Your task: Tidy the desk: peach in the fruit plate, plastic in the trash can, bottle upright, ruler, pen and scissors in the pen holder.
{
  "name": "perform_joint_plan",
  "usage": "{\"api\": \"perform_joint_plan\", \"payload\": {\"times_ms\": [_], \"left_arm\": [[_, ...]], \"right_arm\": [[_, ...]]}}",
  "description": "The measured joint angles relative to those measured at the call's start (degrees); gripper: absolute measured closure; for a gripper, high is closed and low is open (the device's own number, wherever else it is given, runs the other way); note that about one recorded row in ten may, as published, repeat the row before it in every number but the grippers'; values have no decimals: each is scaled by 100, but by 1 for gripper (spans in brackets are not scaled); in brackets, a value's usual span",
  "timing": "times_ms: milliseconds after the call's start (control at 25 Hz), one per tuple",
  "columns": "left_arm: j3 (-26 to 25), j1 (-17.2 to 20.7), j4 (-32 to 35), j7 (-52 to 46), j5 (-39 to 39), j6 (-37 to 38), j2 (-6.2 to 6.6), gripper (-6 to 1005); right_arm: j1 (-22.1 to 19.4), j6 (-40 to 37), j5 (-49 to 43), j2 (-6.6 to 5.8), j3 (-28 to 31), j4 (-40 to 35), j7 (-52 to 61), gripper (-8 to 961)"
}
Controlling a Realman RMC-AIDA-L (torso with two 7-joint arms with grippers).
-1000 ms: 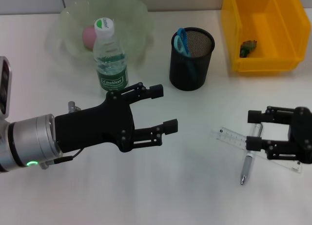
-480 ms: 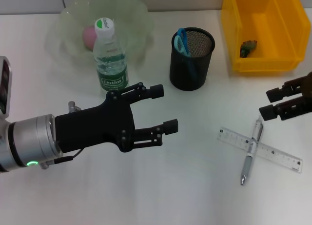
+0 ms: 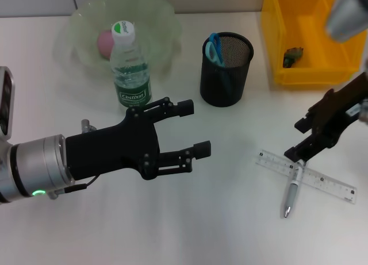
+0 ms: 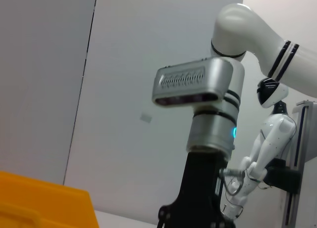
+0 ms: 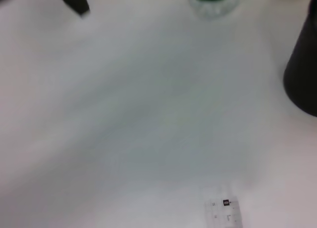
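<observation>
- My right gripper (image 3: 299, 139) hangs with fingers spread just above the pen's (image 3: 293, 188) upper end, holding nothing.
- The pen lies across the ruler (image 3: 306, 175) on the desk (image 3: 230, 219), near the pen holder (image 3: 226, 69).
- My left gripper (image 3: 188, 127) hovers spread and empty beside the upright bottle (image 3: 130, 66).

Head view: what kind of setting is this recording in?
Probably a staged desk in a robotics lab: a white table with a mesh pen holder, ruler and pen, plus a white humanoid robot standing behind.
</observation>
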Motion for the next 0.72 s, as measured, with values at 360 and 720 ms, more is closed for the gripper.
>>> {"api": "perform_joint_plan", "payload": {"times_ms": [360, 720], "left_arm": [[-24, 4, 0, 5, 0, -1, 5, 167], [-39, 9, -4, 6, 0, -21, -1, 167]], "right_arm": [[-81, 599, 20, 7, -834, 53, 173, 234], [-157, 943, 168, 12, -1390, 361, 199, 234]]}}
